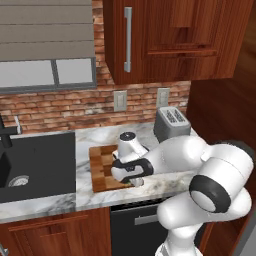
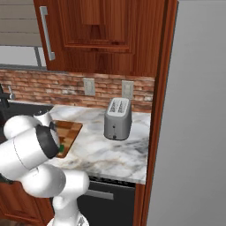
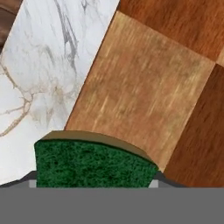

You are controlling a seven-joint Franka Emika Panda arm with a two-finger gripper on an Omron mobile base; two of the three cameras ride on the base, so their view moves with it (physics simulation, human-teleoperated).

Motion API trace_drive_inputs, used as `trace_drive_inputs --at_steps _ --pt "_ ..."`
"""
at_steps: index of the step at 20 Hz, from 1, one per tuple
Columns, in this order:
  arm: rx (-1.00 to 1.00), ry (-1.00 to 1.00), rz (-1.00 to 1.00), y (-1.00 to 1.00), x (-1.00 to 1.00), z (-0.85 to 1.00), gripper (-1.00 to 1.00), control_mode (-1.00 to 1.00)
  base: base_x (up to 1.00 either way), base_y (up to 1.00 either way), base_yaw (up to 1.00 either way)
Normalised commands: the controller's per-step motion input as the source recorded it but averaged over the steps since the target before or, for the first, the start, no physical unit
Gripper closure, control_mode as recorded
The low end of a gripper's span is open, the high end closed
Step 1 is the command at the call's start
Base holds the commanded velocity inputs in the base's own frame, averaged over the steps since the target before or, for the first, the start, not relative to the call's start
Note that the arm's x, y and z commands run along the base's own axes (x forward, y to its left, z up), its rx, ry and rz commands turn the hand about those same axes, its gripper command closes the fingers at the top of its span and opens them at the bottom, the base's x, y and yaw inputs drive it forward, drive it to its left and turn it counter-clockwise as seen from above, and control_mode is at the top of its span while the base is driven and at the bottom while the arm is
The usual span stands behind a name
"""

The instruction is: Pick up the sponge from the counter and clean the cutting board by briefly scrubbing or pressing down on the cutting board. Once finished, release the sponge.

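My gripper is shut on the sponge, whose dark green face with a thin yellow rim shows between the finger tips. It hangs close over the near edge of the checkered wooden cutting board, where the board meets the white marble counter. In the left base view the hand is bent down over the board's front right part. In the right base view a bit of green sponge peeks out at the board's near corner.
A silver toaster stands behind the board to the right, near the brick wall. The black sink basin lies left of the board. A tall grey fridge side bounds the counter's right end. Wall cabinets hang overhead.
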Motion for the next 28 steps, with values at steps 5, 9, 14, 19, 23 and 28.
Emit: trace_drive_inputs --at_steps 5,9,14,19,23,28 --pt "-0.02 0.02 0.09 0.0 0.5 -0.24 1.0 -1.0 0.0 0.0 0.0" --pt "0.0 0.0 0.1 0.0 0.55 -0.26 1.0 -1.0 0.0 0.0 0.0" --pt "0.0 0.0 0.12 0.0 0.58 -0.28 1.0 -1.0 0.0 0.0 0.0" --pt "0.0 -0.01 0.07 0.0 0.66 -0.29 1.0 -1.0 0.0 0.0 0.0" --pt "0.0 -0.05 0.01 0.0 0.66 -0.17 1.0 -1.0 0.0 0.0 0.0" --pt "0.0 -0.1 0.0 0.0 0.64 -0.1 1.0 -1.0 0.0 0.0 0.0"
